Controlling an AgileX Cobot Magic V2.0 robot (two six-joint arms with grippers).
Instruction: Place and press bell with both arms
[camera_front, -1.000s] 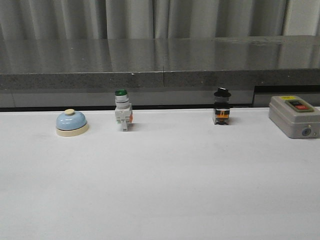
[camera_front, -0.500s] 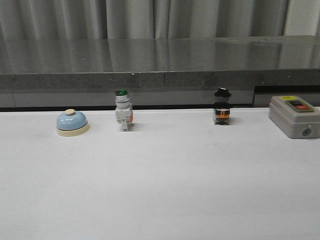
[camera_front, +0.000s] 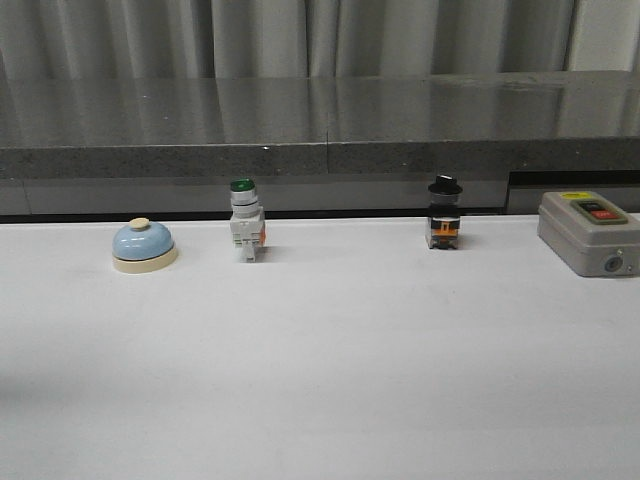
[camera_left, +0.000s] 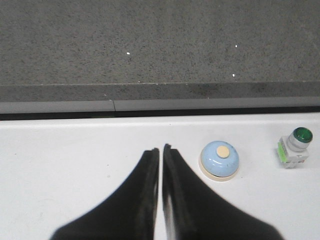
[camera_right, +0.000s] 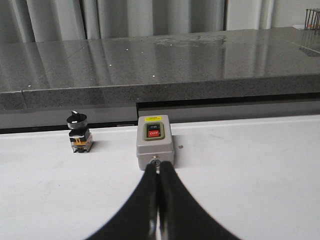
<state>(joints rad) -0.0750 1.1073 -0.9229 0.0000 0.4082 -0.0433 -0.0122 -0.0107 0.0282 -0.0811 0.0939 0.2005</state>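
Front view: white table (camera_front: 320, 380) fills lower frame, arms absent. Grey box (camera_front: 590, 232) far right. Left gripper (camera_left: 161, 150) jaws pressed together, high above table, short of bell (camera_left: 219, 159), likely pre-approach. Right gripper (camera_right: 159, 167) jaws pressed together near box. Bell at table's left rear, untouched.

Light-blue bell (camera_front: 144, 246) with cream base, green-capped white switch (camera_front: 246, 221), grey box (camera_front: 590, 232), white table (camera_front: 320, 380)

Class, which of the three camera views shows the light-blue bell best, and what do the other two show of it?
The left wrist view: the bell is large, seen from above, button and base clear. The front view shows it small, side-on. The right wrist view misses it.
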